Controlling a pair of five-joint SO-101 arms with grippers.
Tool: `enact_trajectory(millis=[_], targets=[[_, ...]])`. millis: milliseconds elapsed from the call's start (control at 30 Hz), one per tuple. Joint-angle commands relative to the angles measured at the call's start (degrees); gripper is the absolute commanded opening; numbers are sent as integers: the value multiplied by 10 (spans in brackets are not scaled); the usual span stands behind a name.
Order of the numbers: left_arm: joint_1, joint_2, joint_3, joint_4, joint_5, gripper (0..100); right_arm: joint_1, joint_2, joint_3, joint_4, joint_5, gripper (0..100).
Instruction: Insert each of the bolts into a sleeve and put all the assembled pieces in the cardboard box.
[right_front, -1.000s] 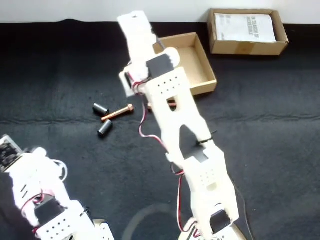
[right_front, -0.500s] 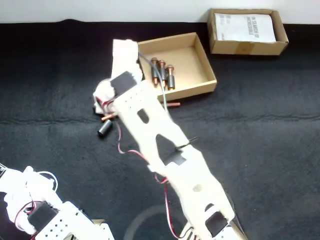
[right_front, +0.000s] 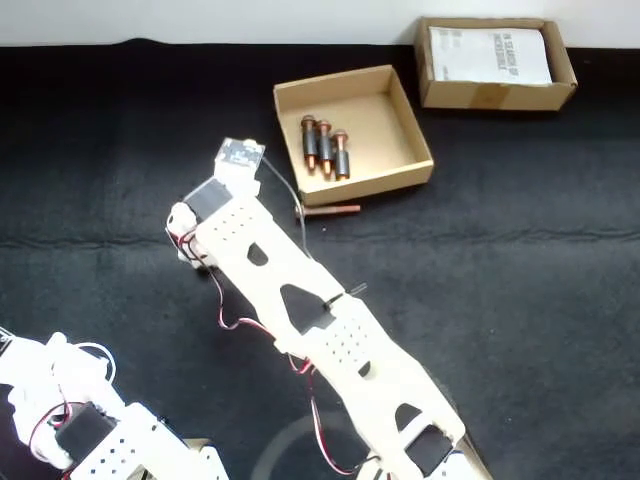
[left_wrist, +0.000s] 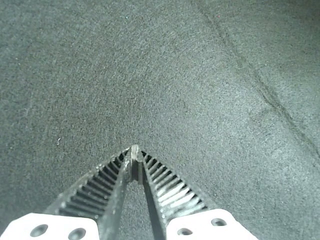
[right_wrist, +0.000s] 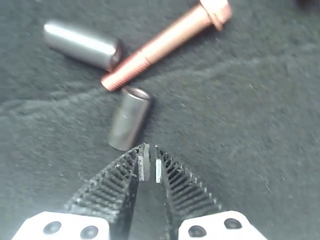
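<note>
My right gripper (right_wrist: 149, 162) is shut and empty, its tips just short of a dark upright-tilted sleeve (right_wrist: 129, 117) on the black cloth. Beyond that lie a copper bolt (right_wrist: 165, 42) and a second sleeve (right_wrist: 82, 44) on its side. From above, my right arm (right_front: 300, 310) stretches diagonally to the table's left middle and covers those parts. The cardboard box (right_front: 380, 125) holds three assembled pieces (right_front: 325, 148). Another loose bolt (right_front: 330, 210) lies just in front of the box. My left gripper (left_wrist: 135, 150) is shut over bare cloth.
A second cardboard box (right_front: 495, 60) with a printed sheet in it stands at the back right. My left arm (right_front: 70, 410) sits at the near left corner. A seam in the black cloth (right_front: 520, 235) runs across the table.
My right arm has swung left from over the cardboard box to above the loose sleeves and bolt, uncovering the three pieces in the box. The left arm drew back toward the near corner.
</note>
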Motion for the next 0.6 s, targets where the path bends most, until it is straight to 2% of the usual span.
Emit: enact_trajectory(millis=[0, 200, 367, 567], targets=[[0, -7, 10, 3, -3, 12, -2, -9, -22, -24, 28, 17], [0, -7, 10, 3, -3, 13, -6, -6, -44, -51, 50, 26], [0, -7, 10, 2, -3, 13, -7, -4, -62, -51, 49, 141], [0, -7, 10, 3, -3, 13, -7, -1, -58, -52, 46, 145]])
